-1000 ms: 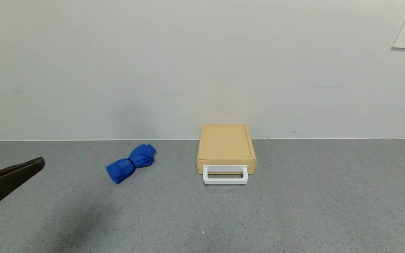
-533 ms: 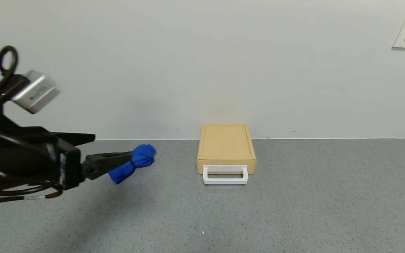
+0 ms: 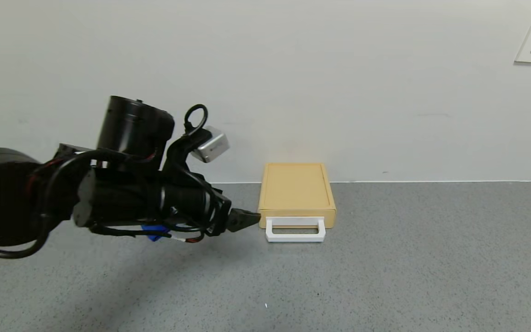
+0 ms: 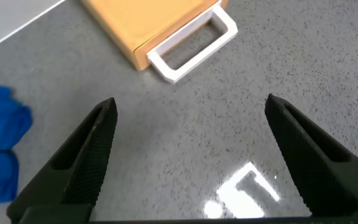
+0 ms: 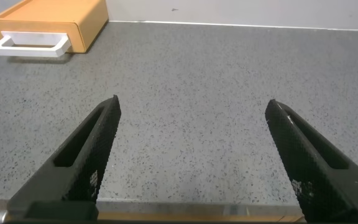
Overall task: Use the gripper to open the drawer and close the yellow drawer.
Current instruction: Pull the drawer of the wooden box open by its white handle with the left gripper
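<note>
Here the left gripper [image 3: 242,220] reached slanting down over the grey table [image 3: 408,258], its fingers spread wide, the tip just beside the left front corner of the drawer [image 3: 296,193]. The drawer sat shut against the wall [image 3: 339,92]. The right gripper [image 5: 191,155] waited open, well apart.

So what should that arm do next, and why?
Probably ease the left gripper on toward the white handle and lower it. Its fingers are open and short of the handle, touching nothing, and the drawer is shut. The right gripper hangs open, well away.
</note>
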Robot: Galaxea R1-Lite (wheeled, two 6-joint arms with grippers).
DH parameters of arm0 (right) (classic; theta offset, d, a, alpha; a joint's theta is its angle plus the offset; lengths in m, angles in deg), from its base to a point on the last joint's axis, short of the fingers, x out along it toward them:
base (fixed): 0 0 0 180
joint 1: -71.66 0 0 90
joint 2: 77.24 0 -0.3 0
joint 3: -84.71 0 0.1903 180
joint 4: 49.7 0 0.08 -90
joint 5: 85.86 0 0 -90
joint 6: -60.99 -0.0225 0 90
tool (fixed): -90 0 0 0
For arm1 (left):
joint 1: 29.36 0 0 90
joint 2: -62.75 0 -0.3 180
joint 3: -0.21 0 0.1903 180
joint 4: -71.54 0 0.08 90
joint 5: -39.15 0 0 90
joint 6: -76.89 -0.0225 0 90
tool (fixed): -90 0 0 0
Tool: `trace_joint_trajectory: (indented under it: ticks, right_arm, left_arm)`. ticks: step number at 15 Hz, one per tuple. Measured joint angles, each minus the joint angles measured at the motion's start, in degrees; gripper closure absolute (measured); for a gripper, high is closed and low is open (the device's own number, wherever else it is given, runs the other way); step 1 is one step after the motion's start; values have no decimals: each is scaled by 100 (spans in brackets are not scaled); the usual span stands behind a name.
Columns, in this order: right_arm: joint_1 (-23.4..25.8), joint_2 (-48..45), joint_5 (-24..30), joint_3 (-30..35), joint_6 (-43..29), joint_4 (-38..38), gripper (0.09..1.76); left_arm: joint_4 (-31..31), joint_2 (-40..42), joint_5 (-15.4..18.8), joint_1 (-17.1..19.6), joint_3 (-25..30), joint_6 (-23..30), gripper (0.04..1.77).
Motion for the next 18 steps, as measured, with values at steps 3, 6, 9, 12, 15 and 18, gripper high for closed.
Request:
trace_joint_trajectory:
  ticks: [3,6,9,12,15,18]
  right_arm:
    - [0,0,0,0,-2,0,14]
    - [0,0,0,0,0,-2,14]
    - [0,0,0,0,-2,0,14]
    - [0,0,0,0,0,-2,14]
    - [0,0,2,0,-2,0,14]
    - [0,0,2,0,-2,0,14]
  left_arm:
    - [-436,-700,13,-256,-784,30,9]
    - [-874,-1370,24,-525,-1558,161,9]
    - [-1145,-1946,21,-796,-2216,730,9]
    - [-1219,-2409,-63,-953,-2642,1196,26]
    - [-1217,-2727,-262,-1014,-2776,1392,73]
    - [-1232,-2999,-279,-1025,-3010,1899,104]
